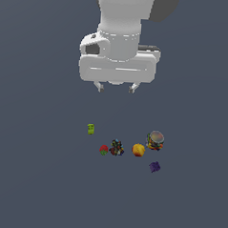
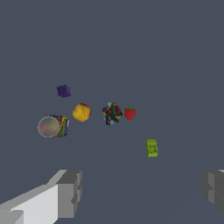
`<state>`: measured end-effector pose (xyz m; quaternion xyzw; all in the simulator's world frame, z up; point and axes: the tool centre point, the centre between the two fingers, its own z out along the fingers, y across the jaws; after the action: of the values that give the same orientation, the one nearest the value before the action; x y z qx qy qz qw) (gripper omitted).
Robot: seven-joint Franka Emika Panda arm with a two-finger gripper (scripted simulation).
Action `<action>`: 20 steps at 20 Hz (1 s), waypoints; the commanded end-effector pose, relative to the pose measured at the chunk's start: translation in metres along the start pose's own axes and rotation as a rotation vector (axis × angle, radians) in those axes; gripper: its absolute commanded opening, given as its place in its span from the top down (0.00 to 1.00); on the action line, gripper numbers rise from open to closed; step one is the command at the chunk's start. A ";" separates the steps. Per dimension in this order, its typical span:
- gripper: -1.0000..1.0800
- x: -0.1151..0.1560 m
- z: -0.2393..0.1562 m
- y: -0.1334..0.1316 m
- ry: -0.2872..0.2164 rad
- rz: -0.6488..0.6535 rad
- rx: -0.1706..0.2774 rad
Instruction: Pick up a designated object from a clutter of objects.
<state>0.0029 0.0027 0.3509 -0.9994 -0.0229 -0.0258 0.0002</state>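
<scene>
- The white arm's jaws (image 1: 116,88) are held wide apart, gripping nothing, well above the dark grey surface (image 1: 35,187).
- The small round orange-yellow ball (image 1: 138,150) is seen on that surface, apart from its neighbours.
- Relative to the ball, in the exterior view:
- a dark multicoloured cube (image 1: 116,147) and a red berry (image 1: 103,149) lie leftward;
- a grey-topped multicoloured can (image 1: 155,140) stands near, rightward.

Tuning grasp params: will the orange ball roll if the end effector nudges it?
Probably. The orange ball looks round and smooth, so an off-centre touch could send it rolling. It lies apart from the dark cube and the grey-topped can, so nothing would stop it early. The end effector is open above, touching nothing.
</scene>
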 end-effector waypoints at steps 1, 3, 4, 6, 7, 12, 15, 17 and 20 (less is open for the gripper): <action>0.04 0.000 0.000 0.000 0.000 0.000 0.000; 0.04 0.000 0.000 -0.001 0.000 -0.004 -0.002; 0.04 0.000 0.000 -0.001 0.000 -0.008 -0.005; 0.04 0.001 0.001 -0.004 -0.001 -0.023 -0.014; 0.04 0.001 0.001 -0.005 -0.001 -0.032 -0.019; 0.04 0.001 -0.001 -0.007 -0.001 -0.058 -0.032; 0.04 0.001 0.000 -0.007 -0.001 -0.053 -0.031; 0.04 0.003 0.003 -0.009 -0.002 -0.046 -0.030; 0.04 0.007 0.011 -0.012 -0.003 -0.029 -0.029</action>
<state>0.0076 0.0131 0.3446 -0.9987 -0.0408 -0.0255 -0.0151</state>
